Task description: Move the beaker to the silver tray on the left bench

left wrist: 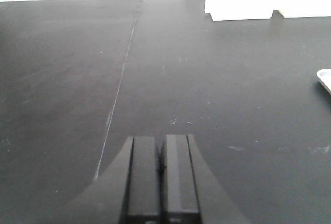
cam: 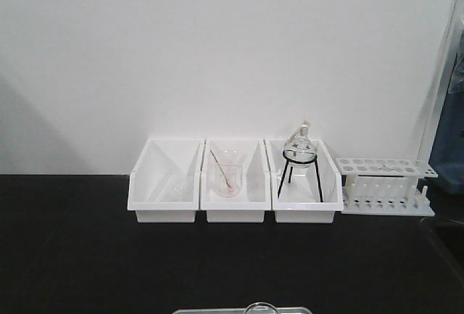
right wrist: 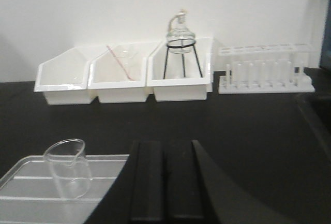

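The beaker (right wrist: 67,169), clear glass and empty, stands in the silver tray (right wrist: 26,185) at the lower left of the right wrist view. My right gripper (right wrist: 164,144) is shut with nothing in it, just right of the tray and apart from the beaker. The front view shows only the beaker's rim (cam: 261,306) and the tray's far edge (cam: 210,311) at the bottom. My left gripper (left wrist: 161,140) is shut and empty over the bench's bare black worktop (left wrist: 207,79), with a tray corner (left wrist: 325,79) far to its right.
Three white bins (cam: 165,191) stand along the back wall. The middle one holds a narrow beaker with a rod (cam: 226,178), the right one a flask on a black tripod (cam: 301,154). A white test tube rack (cam: 388,187) stands right of them.
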Tool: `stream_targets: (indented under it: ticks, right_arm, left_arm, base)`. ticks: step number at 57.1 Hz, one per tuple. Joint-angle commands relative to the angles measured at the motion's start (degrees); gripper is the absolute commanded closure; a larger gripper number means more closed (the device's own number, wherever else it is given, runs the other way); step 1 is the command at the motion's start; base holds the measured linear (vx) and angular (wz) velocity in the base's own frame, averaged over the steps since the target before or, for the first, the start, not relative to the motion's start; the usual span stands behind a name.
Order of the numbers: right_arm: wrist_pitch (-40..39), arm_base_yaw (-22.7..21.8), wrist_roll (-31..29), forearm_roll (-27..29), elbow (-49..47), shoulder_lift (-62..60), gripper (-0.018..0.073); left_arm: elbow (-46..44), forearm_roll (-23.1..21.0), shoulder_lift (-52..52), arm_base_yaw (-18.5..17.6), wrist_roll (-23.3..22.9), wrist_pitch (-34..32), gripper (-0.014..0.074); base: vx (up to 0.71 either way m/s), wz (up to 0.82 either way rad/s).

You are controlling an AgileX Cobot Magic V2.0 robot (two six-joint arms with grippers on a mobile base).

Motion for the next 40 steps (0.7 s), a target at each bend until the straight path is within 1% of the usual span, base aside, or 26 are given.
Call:
stream_targets:
  ticks: [1,5,6,9,15,40]
  right_arm:
    - [-7.4,-4.1,-0.1,2.8,2.4,-2.6,0.0567]
    - [-8.2,-5.9,-0.1,3.4,5.1,-2.7,0.0567]
    - [-7.0,-6.0,-0.1,3.4,5.1,-2.7,0.0567]
    - [-4.3,-6.0,-0.5,2.4,4.9,-2.7,0.0567]
    - [-4.1,-5.9,-0.5,0.2,4.9,-2.7,0.0567]
    - [-4.3,-5.9,-0.5,0.1,4.9,-2.7,0.0567]
  left_arm:
    - [1.6,-0.1,-0.9,-0.4,-0.2,-4.5,0.0595]
    - [1.6,-0.1,-0.9,-0.4,-0.2,-4.4,0.0595]
    - [1.6,-0.1,-0.9,-0.4,-0.2,-4.4,0.0595]
    - [1.6,-0.1,-0.9,-0.4,-0.2,-4.4,0.0595]
    - [1.6,-0.1,-0.9,-0.4,-0.2,-4.5,0.0595]
    - [1.6,-0.1,-0.9,-0.4,-0.2,-4.5,0.0595]
  base:
    - [0.0,0.0]
    - [0.0,0.0]
    - [0.0,0.0]
    - [0.0,0.0]
    - [0.0,0.0]
    - [0.0,0.0]
